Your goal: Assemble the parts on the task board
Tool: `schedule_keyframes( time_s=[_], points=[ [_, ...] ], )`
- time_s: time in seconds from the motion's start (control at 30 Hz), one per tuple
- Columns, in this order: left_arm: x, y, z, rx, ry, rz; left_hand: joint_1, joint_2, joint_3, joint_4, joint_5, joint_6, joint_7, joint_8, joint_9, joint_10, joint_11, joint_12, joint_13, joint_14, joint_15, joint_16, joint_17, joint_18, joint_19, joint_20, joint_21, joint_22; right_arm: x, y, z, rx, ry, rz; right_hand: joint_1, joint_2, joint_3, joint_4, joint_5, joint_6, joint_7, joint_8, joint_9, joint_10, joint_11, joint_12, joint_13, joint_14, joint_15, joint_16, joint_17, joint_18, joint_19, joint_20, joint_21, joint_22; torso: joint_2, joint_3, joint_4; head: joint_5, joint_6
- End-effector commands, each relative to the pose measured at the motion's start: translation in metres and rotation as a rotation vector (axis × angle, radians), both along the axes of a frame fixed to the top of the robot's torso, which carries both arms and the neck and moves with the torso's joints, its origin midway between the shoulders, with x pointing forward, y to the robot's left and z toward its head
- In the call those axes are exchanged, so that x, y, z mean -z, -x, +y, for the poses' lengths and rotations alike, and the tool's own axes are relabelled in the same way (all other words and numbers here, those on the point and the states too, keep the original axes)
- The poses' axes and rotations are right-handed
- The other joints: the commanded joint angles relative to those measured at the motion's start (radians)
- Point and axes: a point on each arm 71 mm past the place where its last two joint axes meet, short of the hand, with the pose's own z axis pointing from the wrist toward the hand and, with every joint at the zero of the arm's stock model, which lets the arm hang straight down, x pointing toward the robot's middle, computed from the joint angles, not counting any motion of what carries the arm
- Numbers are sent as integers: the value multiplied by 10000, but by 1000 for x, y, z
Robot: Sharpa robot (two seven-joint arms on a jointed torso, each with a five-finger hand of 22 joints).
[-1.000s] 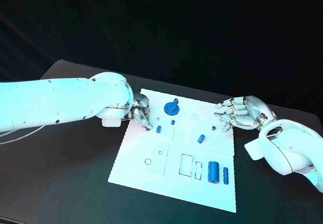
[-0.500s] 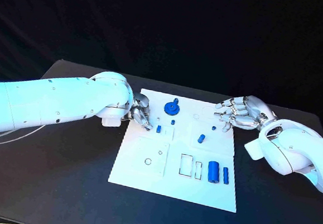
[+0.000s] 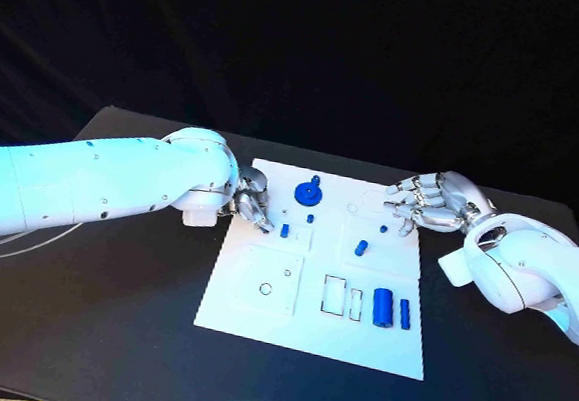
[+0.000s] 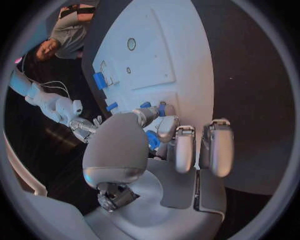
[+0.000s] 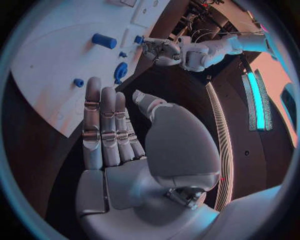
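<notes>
Your task board (image 3: 253,307) lies in the middle of the black desk (image 3: 99,315), and most of the assembly looks unfinished. Near its far edge a round blue part (image 3: 307,194) sits on the board, apparently in its place, though you cannot confirm from here that it is fully seated. A small blue piece (image 3: 362,248) lies loose toward the middle, and two blue cylinders, a thicker one (image 3: 382,308) and a thinner one (image 3: 405,314), lie side by side near the right edge. Just beside them, two rectangular recesses (image 3: 333,295) stand open with nothing in them, and a small ring-shaped hole (image 3: 266,289) on the left half is also unfilled.

Your left hand (image 3: 249,205) is at the board's far left edge, fingers curled down over a small blue part (image 3: 284,230). In the left wrist view the fingertips (image 4: 161,111) sit right at small blue pieces on the board, but you cannot tell whether the hand actually pinches one or merely touches it.

Your right hand (image 3: 427,204) hovers at the board's far right corner. In the right wrist view its fingers (image 5: 103,125) lie straight and together, holding nothing, palm clear of the board.

Judging by this, you are early: one part likely placed, one in hand, and the cylinders and loose pieces left to seat.
</notes>
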Motion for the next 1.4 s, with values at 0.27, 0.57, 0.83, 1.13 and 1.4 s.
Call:
schedule_keyframes(
  time_s=[0.27, 0.57, 0.83, 1.13, 1.4],
  points=[
    [4, 4, -3, 259, 56, 424, -26, -70, 1316, -1095, 60, 256, -281, 98, 298, 121, -24, 84, 81, 1042, -104, 33, 2634, -45, 258, -91, 65, 1171, 1, 1, 2, -208, -18, 13, -117, -20, -10, 67, 39, -89, -9, 68, -9, 51, 23, -67, -11, 50, 12, -65, -16, 21, -47, 45, -1, -10, -1, -3, 0, -3, -24],
    [4, 4, -2, 279, 45, 450, -96, -123, 1488, -1177, 60, 271, -280, 118, 315, 149, -26, 108, 114, 1042, -104, 33, 2634, -49, 268, -93, 73, 1190, 1, 1, 2, -212, -17, 20, -117, -20, -10, 67, 39, -89, -9, 68, -9, 51, 23, -67, -11, 50, 12, -65, -16, 21, -47, 45, -1, -10, 0, 0, 3, -7, -23],
    [5, 4, -1, 260, 14, 463, -149, -174, 1651, -1265, 63, 277, -281, 132, 331, 162, -28, 115, 122, 1042, -106, 33, 2634, -51, 275, -94, 78, 1203, 1, 1, 2, -214, -17, 23, -117, -20, -10, 67, 39, -89, -9, 68, -9, 51, 23, -67, -11, 50, 12, -65, -16, 21, -47, 45, -1, -10, -3, 4, -1, 9, -30],
    [5, 3, 0, 250, -10, 479, -196, -215, 1812, -1349, 69, 287, -281, 147, 348, 177, -30, 128, 140, 1042, -107, 33, 2634, -48, 267, -95, 70, 1190, 2, 1, 2, -223, -19, 30, -117, -20, -10, 67, 39, -89, -9, 68, -9, 51, 23, -67, -11, 50, 12, -65, -16, 21, -47, 45, -1, -10, 3, 3, -1, -3, -23],
    [5, 3, 0, 206, -15, 460, -196, -215, 1812, -1349, 69, 287, -281, 147, 348, 177, -30, 128, 140, 1042, -107, 33, 2634, -48, 267, -95, 70, 1190, 2, 1, 2, -221, -23, 25, -117, -20, -10, 67, 39, -89, -9, 68, -9, 51, 23, -67, -11, 50, 12, -65, -16, 21, -47, 45, -1, -10, 1, 2, 0, -17, -14]
  ],
)
